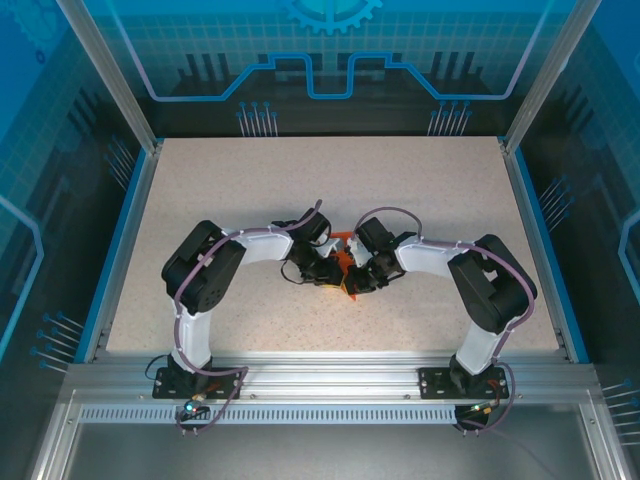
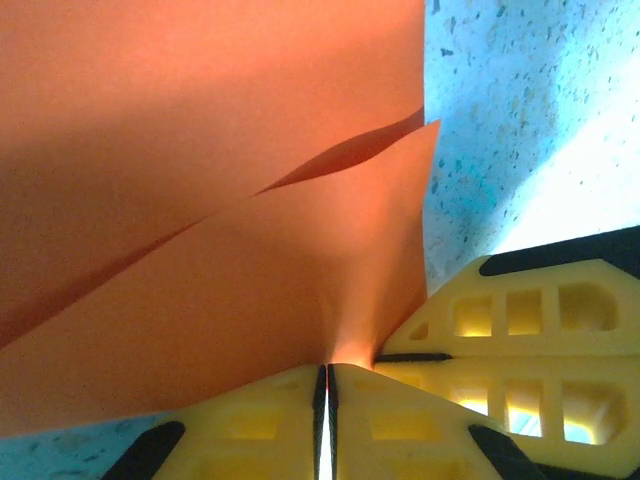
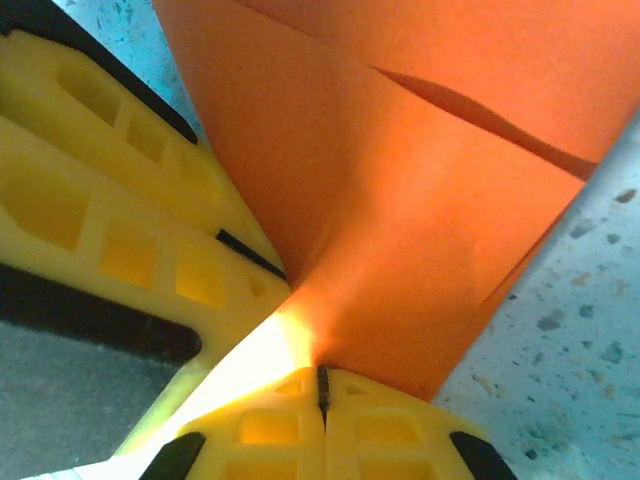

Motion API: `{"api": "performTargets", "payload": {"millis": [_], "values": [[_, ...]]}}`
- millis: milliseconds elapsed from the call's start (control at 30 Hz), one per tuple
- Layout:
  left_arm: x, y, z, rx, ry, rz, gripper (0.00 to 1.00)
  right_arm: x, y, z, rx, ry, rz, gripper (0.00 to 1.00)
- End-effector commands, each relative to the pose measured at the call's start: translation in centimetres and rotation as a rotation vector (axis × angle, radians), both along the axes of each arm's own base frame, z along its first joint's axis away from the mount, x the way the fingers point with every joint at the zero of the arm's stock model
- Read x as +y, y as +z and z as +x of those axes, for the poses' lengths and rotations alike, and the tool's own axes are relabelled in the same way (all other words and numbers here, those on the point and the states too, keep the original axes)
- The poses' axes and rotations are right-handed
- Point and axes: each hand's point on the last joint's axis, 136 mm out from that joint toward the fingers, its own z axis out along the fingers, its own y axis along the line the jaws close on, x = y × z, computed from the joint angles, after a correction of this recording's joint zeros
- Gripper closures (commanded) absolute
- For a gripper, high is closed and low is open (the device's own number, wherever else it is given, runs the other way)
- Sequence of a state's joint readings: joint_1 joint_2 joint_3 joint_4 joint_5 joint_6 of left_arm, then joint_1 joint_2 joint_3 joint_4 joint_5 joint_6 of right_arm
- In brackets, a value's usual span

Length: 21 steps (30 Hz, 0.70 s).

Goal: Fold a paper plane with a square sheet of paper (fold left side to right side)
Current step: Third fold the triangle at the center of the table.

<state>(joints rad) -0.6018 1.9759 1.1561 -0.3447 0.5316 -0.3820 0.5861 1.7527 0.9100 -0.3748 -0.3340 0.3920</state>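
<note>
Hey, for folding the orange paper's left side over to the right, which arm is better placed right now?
Probably left. The left gripper is shut on the orange paper from its left side, so it could carry that edge across while the right gripper, also pinching it, anchors.

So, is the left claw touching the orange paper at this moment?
Touching. The left wrist view shows the left claw closed on the lower edge of the orange paper, which runs straight into the seam between its yellow tips.
</note>
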Motion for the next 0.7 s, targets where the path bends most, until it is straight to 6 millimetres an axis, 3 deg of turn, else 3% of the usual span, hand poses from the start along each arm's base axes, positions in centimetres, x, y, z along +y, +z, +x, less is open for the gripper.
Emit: {"api": "performTargets", "payload": {"millis": [0,667], "values": [[1.2,-1.0,1.2,-0.048,0.01,0.078,0.88,-4.1,-4.1,-3.8,0.152,0.002,-0.19,1.0],[7.5,-2.0,5.7,-0.072,0.119,0.17,0.89,-4.6,-4.1,-4.3,0.16,-0.003,-0.197,1.0]]}}
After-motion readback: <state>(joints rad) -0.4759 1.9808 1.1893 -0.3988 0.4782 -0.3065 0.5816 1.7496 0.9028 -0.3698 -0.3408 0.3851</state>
